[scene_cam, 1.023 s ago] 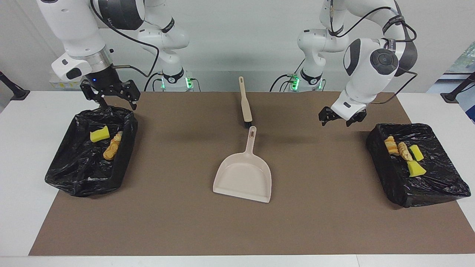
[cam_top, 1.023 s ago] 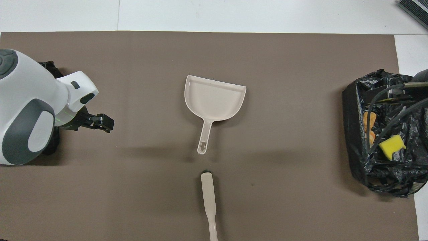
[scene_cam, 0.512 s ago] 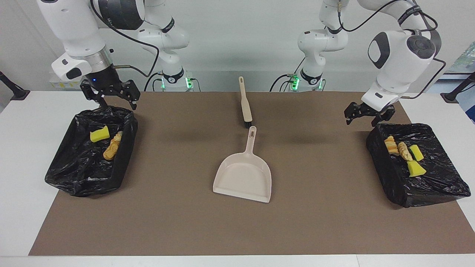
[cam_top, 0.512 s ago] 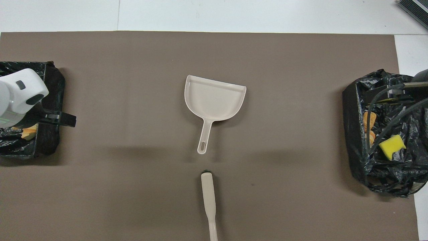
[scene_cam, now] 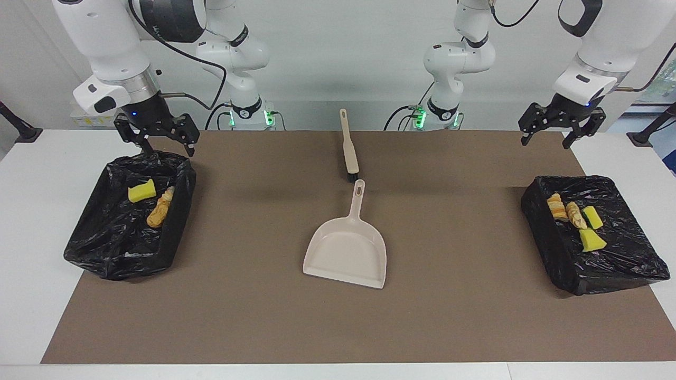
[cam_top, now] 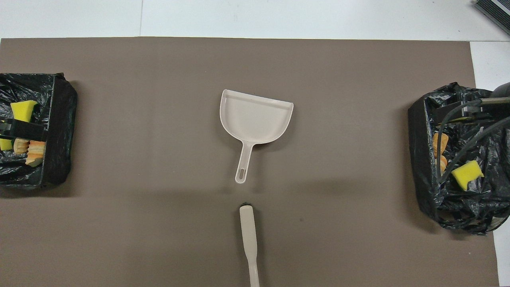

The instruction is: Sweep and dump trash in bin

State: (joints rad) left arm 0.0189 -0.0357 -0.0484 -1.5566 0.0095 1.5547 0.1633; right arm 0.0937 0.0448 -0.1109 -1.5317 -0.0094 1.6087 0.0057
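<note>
All the yellow sponge chunks and bread-like bits of trash [scene_cam: 576, 219] lie in two black-lined bins [scene_cam: 639, 264], beneath the empty, spread-fingered right gripper [scene_cam: 163, 143] and left gripper [scene_cam: 547, 138]; sweeping looks finished.

Bright, even overhead light casts soft shadows on the mat [scene_cam: 454, 316]; both views are sharp.

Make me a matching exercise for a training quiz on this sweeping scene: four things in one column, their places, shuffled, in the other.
Things:
1. dustpan
2. brush
3. left gripper
4. trash

Places:
A. in the black-lined bins
B. nearer to the robots than the dustpan
C. middle of the brown mat
D. raised over the mat's corner, open

Pairs: 1-C, 2-B, 3-D, 4-A
</note>
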